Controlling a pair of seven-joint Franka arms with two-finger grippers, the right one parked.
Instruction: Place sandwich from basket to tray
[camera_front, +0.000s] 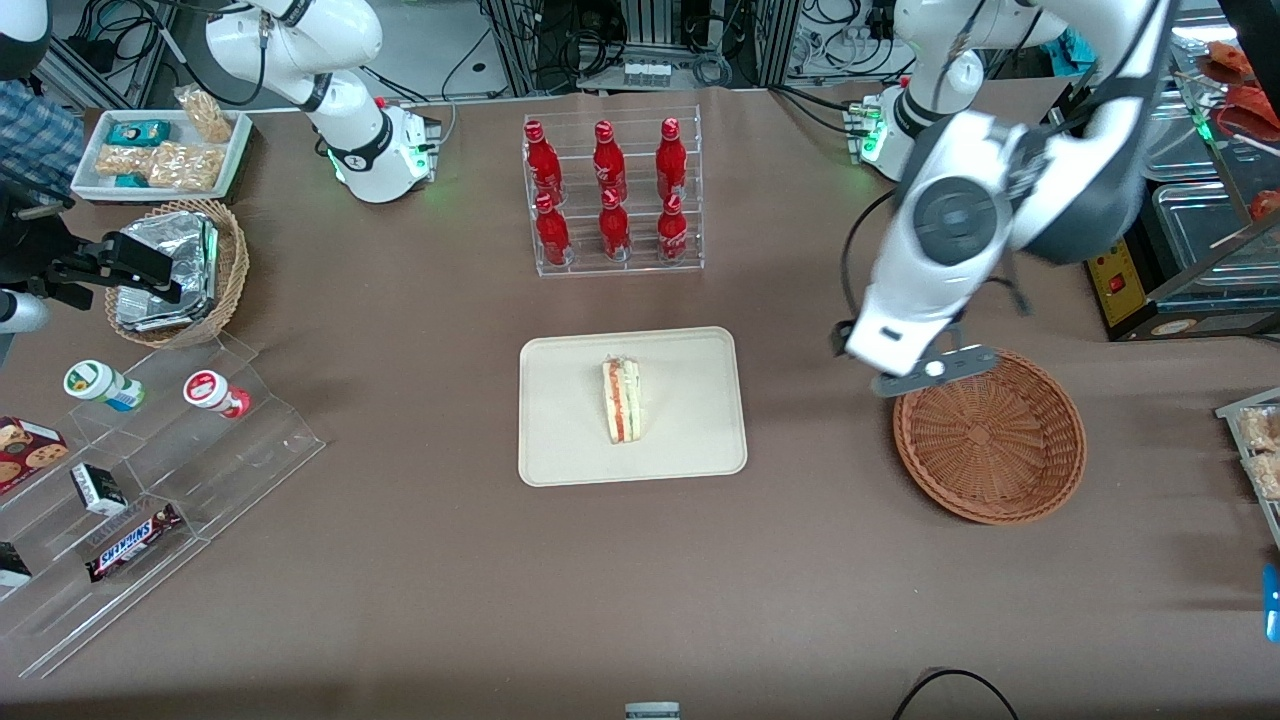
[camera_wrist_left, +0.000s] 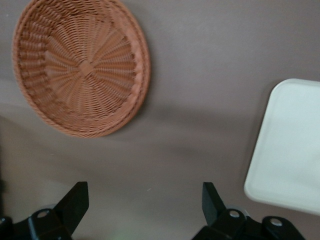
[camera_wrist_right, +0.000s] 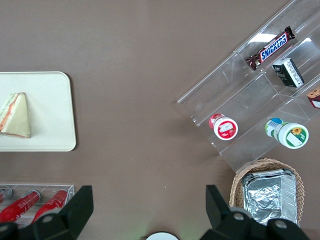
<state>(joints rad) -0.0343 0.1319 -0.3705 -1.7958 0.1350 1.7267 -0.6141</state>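
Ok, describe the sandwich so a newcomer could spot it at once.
Find the beige tray mid-table, nearer the front camera than the red bottles. The sandwich lies on it, alone: a pale wedge with red and green filling. The open hand hovers by the basket.

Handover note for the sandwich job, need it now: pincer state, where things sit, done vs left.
Pincer: open, holding nothing, hanging in the air between the basket and the tray, nearer the basket.
Sandwich: lying on the tray, about mid-tray, free of the pincer.
Basket: nothing in it, sits toward the working arm's end of the table.
Done: sandwich is out of the basket and on the tray.
Left: nothing on the placement itself; at most, the arm probably just needs to pull clear.
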